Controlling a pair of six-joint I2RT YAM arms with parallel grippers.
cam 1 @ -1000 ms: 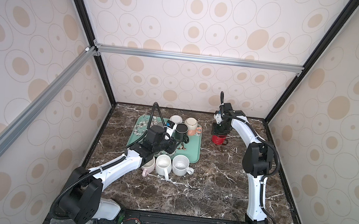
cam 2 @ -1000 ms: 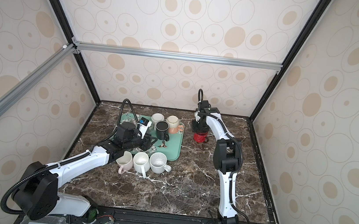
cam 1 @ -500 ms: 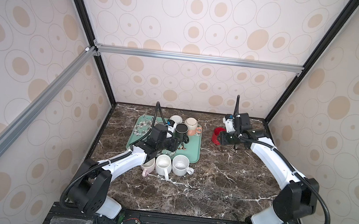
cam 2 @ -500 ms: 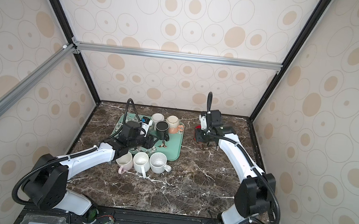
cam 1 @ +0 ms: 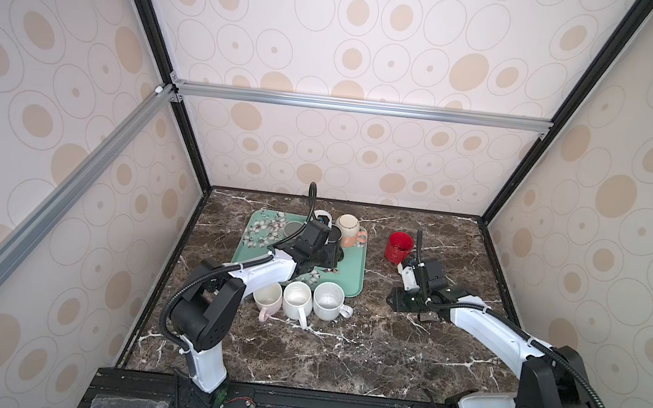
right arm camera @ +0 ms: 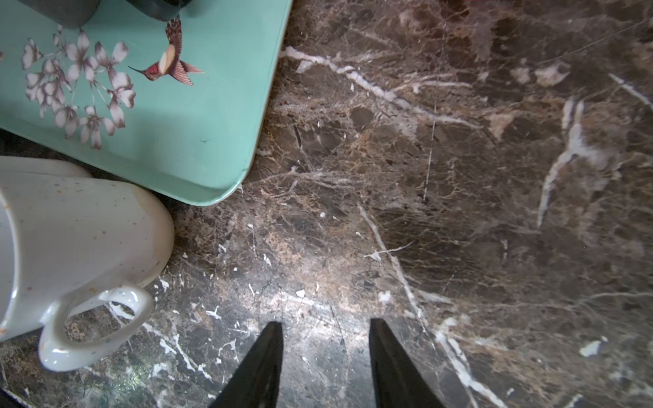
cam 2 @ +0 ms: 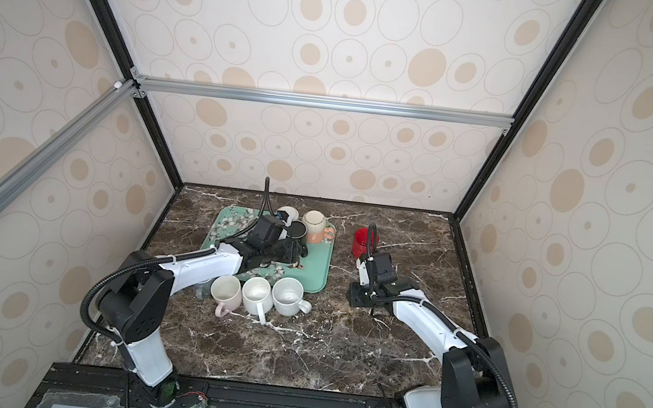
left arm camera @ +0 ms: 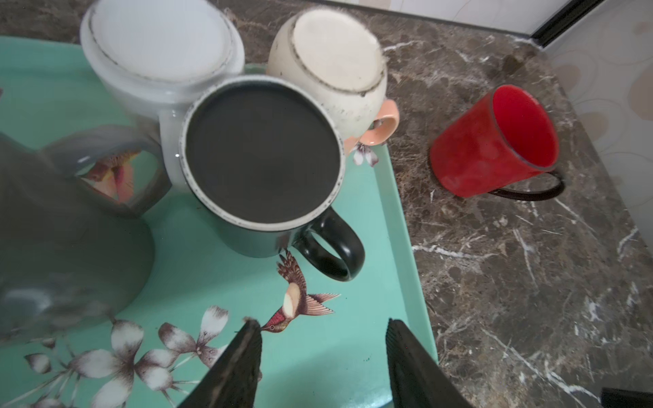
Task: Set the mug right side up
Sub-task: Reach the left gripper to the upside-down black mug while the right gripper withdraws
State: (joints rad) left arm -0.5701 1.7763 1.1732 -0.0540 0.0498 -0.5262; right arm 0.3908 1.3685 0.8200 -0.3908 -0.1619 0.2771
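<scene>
Inside circle-patterned walls [cam 1: 378,31], your left gripper [left arm camera: 323,325] is hovering spread and empty over the teal tray [left arm camera: 198,268]; your right gripper [right arm camera: 325,323] is hanging likewise over the dark marble tabletop [right arm camera: 459,212].

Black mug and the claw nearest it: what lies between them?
Between the left gripper and the black mug lies only bare green tray with a painted hummingbird, seen in the left wrist view.

You're looking at a boxed-in robot test cell here, not anyone's real kitchen. The circle-print wall panels [cam 1: 357,28] are hung in a frame of aluminium bars [cam 1: 361,106] and black posts [cam 1: 158,52]. The marble-look tabletop [cam 1: 341,353] ends at a black equipment rail [cam 1: 335,407].
</scene>
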